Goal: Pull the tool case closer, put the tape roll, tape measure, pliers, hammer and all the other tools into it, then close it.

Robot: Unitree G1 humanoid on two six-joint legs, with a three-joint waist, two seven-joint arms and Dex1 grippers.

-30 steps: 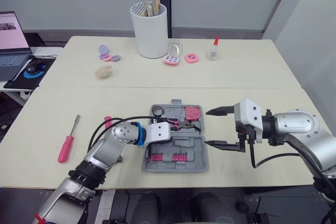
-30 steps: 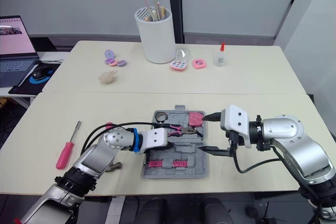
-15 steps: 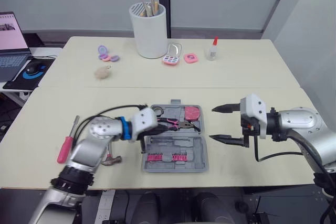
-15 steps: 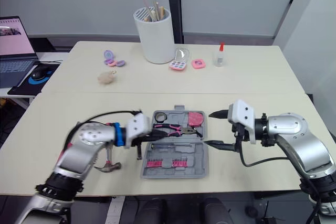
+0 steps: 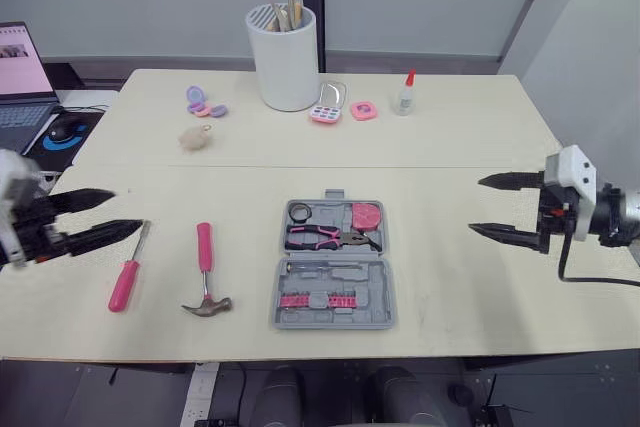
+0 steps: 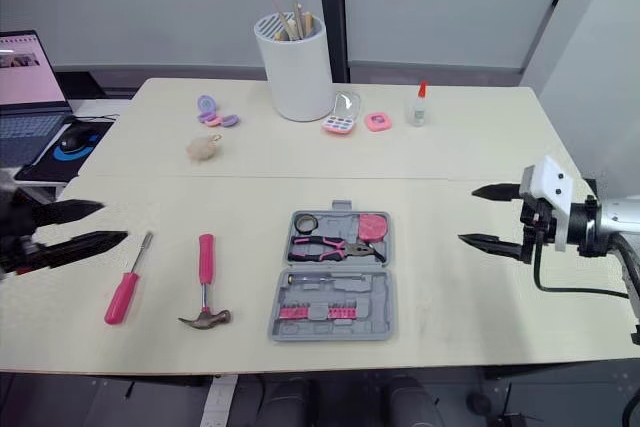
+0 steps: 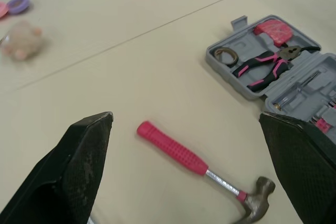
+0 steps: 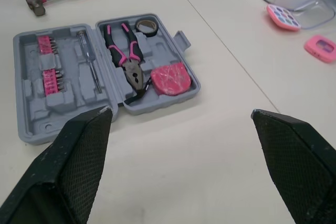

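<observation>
The grey tool case (image 5: pixel 378 292) lies open at the table's middle. Its far half holds the tape roll (image 5: pixel 300 212), the pink-handled pliers (image 5: pixel 326 238) and the pink tape measure (image 5: pixel 367 216). Pink bits (image 5: pixel 318 299) sit in the near half. Left of the case, the hammer (image 5: pixel 205 265) with its pink handle lies on the table. The pink-handled screwdriver (image 5: pixel 127 273) is further left. My left gripper (image 5: pixel 127 210) is open and empty near the table's left edge, just beyond the screwdriver. Well to the right of the case, my right gripper (image 5: pixel 475 205) is open and empty.
A white utensil holder (image 5: pixel 285 57) stands at the back, with a glue bottle (image 5: pixel 403 95), pink compacts (image 5: pixel 330 107), purple pieces (image 5: pixel 205 102) and a fluffy ball (image 5: pixel 197 137) around it. A laptop (image 5: pixel 20 72) and mouse (image 5: pixel 65 130) sit on a side table at far left.
My left arm has drawn back from the pliers in the case to the far left, and its gripper has opened. My right arm has pulled away to the right, still open.
</observation>
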